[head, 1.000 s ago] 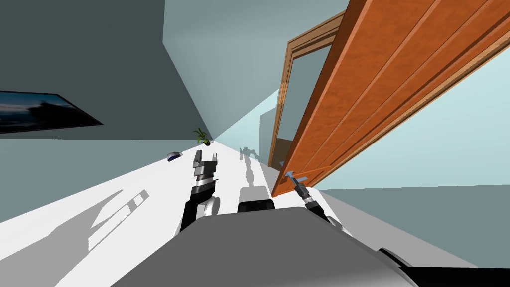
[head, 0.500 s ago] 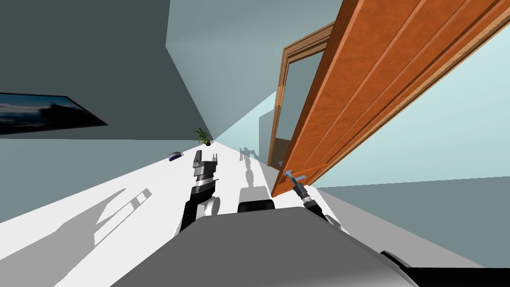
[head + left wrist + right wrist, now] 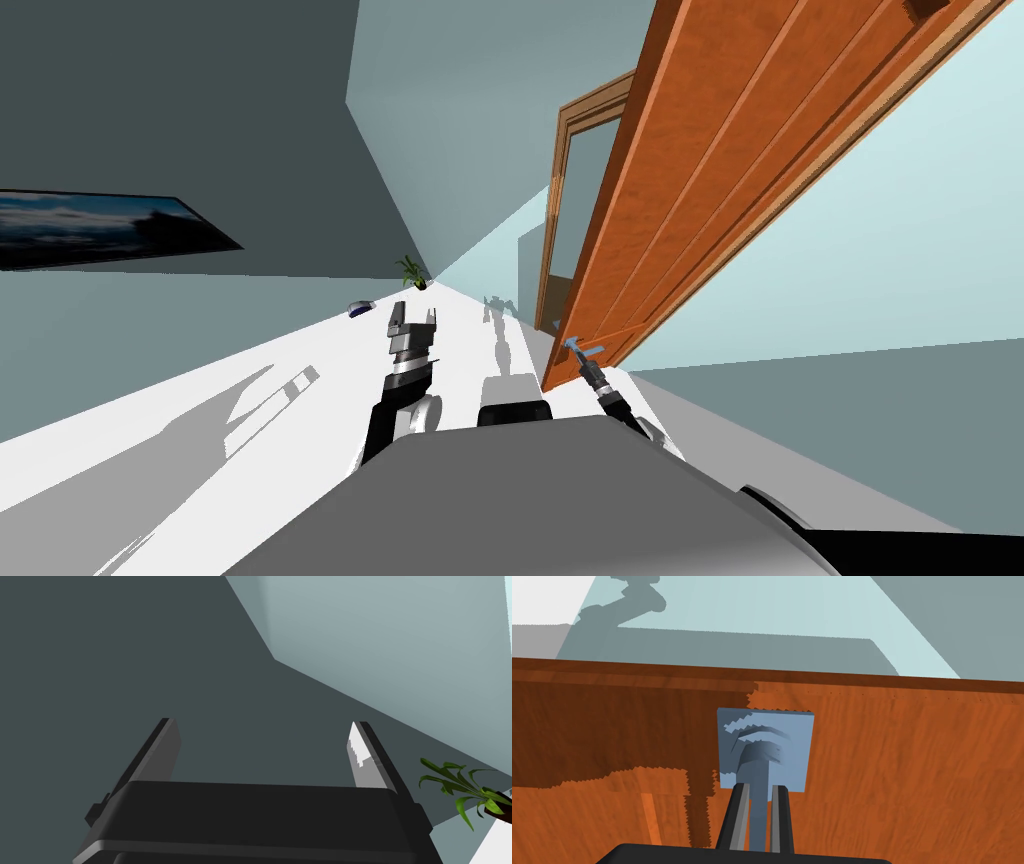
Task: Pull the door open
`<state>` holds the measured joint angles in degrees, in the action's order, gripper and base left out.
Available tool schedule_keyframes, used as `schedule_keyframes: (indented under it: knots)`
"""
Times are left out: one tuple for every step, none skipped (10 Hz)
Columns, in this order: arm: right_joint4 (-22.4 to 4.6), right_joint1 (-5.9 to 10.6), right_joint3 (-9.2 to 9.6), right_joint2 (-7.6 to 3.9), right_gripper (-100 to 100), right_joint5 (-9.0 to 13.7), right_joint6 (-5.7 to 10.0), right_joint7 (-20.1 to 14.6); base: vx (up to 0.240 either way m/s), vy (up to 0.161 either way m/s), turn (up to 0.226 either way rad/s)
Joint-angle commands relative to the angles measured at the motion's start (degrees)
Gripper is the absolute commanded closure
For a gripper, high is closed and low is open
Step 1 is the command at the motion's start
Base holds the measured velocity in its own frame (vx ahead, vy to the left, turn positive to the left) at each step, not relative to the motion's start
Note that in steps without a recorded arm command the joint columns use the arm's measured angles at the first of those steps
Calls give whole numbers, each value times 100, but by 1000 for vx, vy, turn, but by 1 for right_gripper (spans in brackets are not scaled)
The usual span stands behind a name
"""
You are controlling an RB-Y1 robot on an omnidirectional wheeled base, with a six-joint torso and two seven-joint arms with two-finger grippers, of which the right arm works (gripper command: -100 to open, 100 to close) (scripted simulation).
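Door (image 3: 720,170) swung wider than before, right gripper (image 3: 761,788) clamped on blue handle (image 3: 760,758), left gripper (image 3: 262,723) spread

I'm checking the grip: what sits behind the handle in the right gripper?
A square blue-grey plate, flat on the orange-brown door. The handle and right gripper cover its lower middle.

Door on the right, open floor on the left

The door (image 3: 740,180) stands ahead on the right, with its door frame (image 3: 558,200) behind it. The handle (image 3: 758,761) sticks out from a plate (image 3: 797,741) on the door. The right end effector (image 3: 760,787) has one finger touching each side of it. The left end effector (image 3: 413,318) is left of the door, well apart, over the floor (image 3: 320,350). Far ahead a plant (image 3: 412,272) sits on the floor by the wall corner, with a small thing (image 3: 358,309) lying near its left.
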<state>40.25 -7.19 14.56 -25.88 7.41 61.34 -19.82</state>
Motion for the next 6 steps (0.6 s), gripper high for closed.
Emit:
schedule_keyframes:
  knots:
    - [166,-92,46,29,100,-28,-98,11,-34,-28,-8]
    - [204,-76,50,45,100,-46,-145,23,-22,-21,-3]
    - [275,-45,57,74,100,-81,-232,45,-53,-67,16]
    - [373,-3,67,115,100,-129,-352,75,-86,-128,54]
    - [433,22,73,140,100,-158,-425,94,-90,-167,63]
    - [505,53,80,170,100,-193,-514,117,-64,-173,78]
